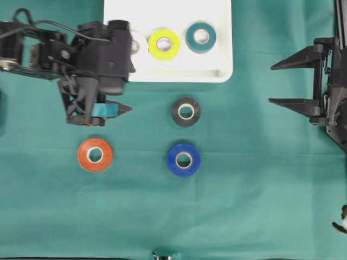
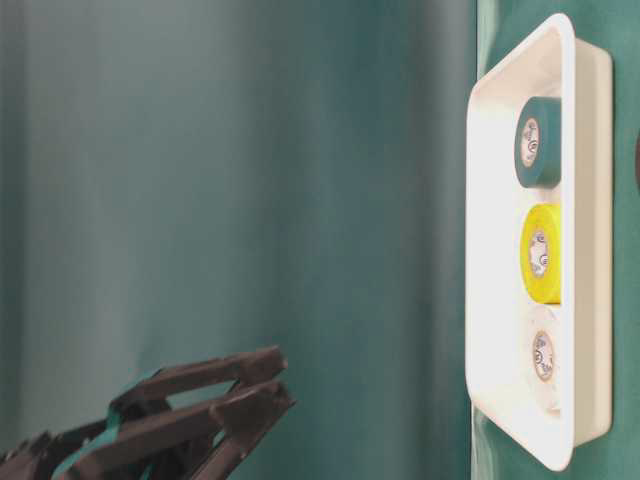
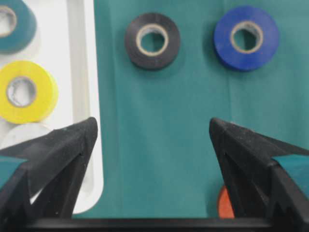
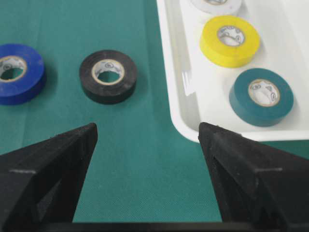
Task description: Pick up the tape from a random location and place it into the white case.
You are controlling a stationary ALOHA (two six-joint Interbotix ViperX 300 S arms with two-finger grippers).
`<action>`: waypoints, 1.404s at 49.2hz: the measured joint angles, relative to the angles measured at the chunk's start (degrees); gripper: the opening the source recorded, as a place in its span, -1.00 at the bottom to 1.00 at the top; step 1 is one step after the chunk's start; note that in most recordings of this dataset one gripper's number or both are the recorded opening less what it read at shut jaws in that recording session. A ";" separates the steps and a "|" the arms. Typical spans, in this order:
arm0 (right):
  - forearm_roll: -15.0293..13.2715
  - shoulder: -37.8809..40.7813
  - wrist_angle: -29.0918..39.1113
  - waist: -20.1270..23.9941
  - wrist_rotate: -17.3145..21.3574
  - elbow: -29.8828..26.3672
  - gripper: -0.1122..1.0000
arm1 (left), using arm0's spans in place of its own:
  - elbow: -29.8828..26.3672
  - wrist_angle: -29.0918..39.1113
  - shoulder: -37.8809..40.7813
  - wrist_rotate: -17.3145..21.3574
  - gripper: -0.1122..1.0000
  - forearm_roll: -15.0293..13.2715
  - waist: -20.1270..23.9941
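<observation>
The white case [image 1: 179,67] lies at the top centre and holds a white tape roll [image 1: 139,41], a yellow one [image 1: 164,44] and a teal one [image 1: 201,37]. On the green cloth lie a black tape [image 1: 186,111], a blue tape [image 1: 184,160] and an orange tape [image 1: 95,155]. My left gripper [image 1: 127,89] hovers open and empty by the case's lower left corner, above the orange roll. In the left wrist view its jaws [image 3: 152,123] frame bare cloth. My right gripper [image 1: 271,84] stands open and empty at the far right, facing the case [image 4: 193,96] and the black tape [image 4: 108,76].
The left arm's body covers part of the white roll in the overhead view. The table-level view shows the case [image 2: 590,60] with its three rolls and the left gripper [image 2: 285,378] low at the left. Green cloth covers the whole table.
</observation>
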 measured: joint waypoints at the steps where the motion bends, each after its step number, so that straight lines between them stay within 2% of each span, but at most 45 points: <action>1: 0.09 0.00 0.00 0.00 0.00 0.00 0.72 | 0.44 -0.53 -0.44 0.00 0.99 0.00 0.00; 20: 0.00 0.00 0.00 0.00 0.00 0.00 0.72 | 12.30 -14.68 -11.51 0.00 0.99 -0.09 -0.62; 41: 0.09 -0.09 0.00 0.00 0.00 0.00 0.72 | 23.99 -24.35 -18.63 -0.62 0.99 -0.44 -0.62; 69: 0.00 -0.26 -0.18 0.00 0.00 0.00 0.72 | 32.43 -34.63 -22.50 -0.62 0.99 -0.53 -0.70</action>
